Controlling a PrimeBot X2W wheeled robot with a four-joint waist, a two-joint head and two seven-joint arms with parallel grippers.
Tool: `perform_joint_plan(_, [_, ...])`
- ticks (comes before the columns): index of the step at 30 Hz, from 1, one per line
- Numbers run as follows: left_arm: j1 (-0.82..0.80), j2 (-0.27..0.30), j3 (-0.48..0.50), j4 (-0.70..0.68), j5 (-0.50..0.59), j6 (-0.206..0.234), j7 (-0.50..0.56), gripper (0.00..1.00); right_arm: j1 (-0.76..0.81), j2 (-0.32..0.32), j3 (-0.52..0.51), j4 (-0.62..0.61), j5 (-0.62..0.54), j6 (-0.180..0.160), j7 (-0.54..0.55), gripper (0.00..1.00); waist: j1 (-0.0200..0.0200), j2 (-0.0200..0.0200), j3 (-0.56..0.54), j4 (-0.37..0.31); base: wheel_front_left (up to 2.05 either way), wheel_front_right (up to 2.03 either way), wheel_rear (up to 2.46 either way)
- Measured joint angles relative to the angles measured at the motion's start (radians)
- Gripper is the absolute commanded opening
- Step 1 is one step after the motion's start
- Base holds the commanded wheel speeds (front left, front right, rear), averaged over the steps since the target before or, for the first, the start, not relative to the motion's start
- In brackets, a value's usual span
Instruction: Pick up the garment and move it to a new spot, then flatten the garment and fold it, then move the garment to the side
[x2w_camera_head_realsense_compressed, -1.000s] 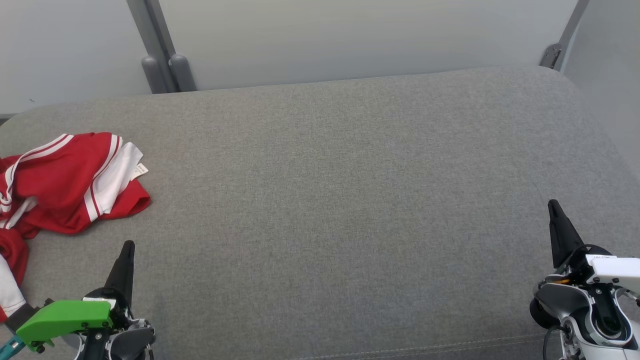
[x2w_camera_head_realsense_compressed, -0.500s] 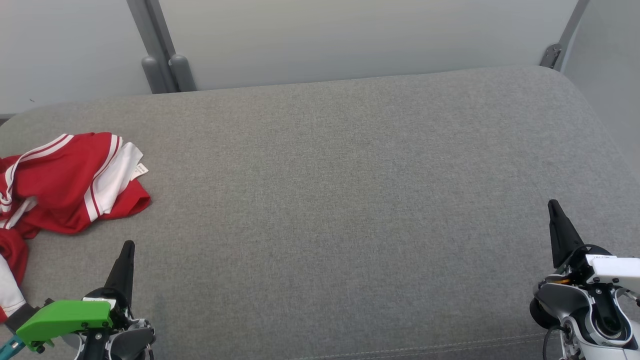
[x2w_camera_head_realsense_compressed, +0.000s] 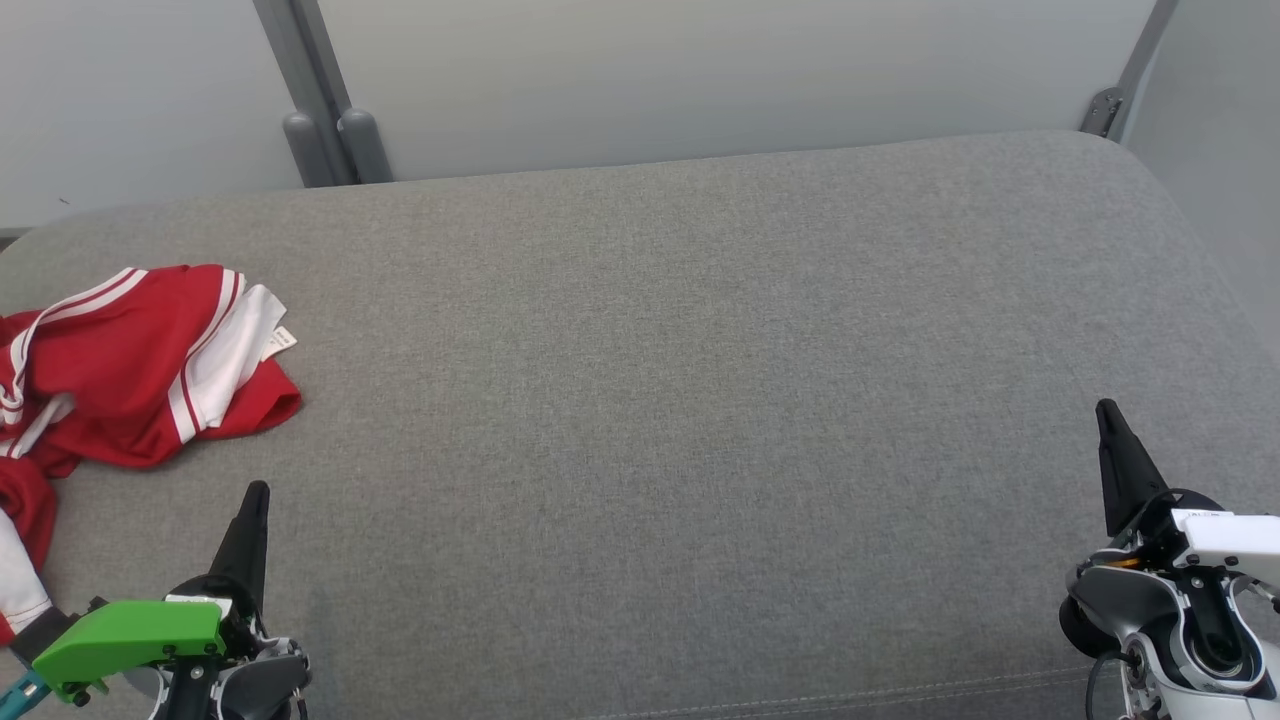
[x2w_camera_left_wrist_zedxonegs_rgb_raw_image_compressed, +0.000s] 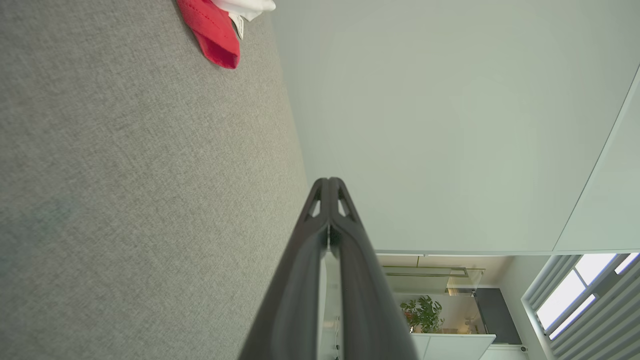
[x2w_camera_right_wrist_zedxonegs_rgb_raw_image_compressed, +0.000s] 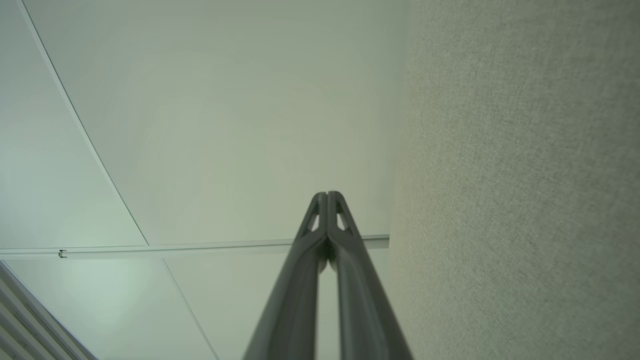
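A crumpled red garment with white stripes and a white lining (x2w_camera_head_realsense_compressed: 120, 360) lies at the far left of the grey cushioned surface (x2w_camera_head_realsense_compressed: 680, 400), running off the view's left edge. One red corner of the garment (x2w_camera_left_wrist_zedxonegs_rgb_raw_image_compressed: 212, 35) shows at the top of the left wrist view. My left gripper (x2w_camera_head_realsense_compressed: 256, 492) rests at the lower left, just below the garment and apart from it, shut and empty, its tips pressed together (x2w_camera_left_wrist_zedxonegs_rgb_raw_image_compressed: 329, 181). My right gripper (x2w_camera_head_realsense_compressed: 1104, 408) sits at the lower right, far from the garment, shut and empty (x2w_camera_right_wrist_zedxonegs_rgb_raw_image_compressed: 327, 194).
Pale wall panels (x2w_camera_head_realsense_compressed: 700, 70) rise behind the surface, with a grey upright post (x2w_camera_head_realsense_compressed: 320, 110) at the back left and a metal bracket (x2w_camera_head_realsense_compressed: 1102, 108) at the back right. The surface's front seam (x2w_camera_head_realsense_compressed: 800, 695) runs along the bottom. Wide bare fabric lies between the grippers.
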Motion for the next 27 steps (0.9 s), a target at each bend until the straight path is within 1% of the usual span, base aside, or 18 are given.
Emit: perform_joint_plan(27, [0.000,0.000,0.000,0.000,0.000,0.000,0.000,0.00,0.000,0.000,0.000,0.000,0.000,0.000,0.000,0.00,0.0000,0.0000,0.000,0.000,0.00,0.00,0.00])
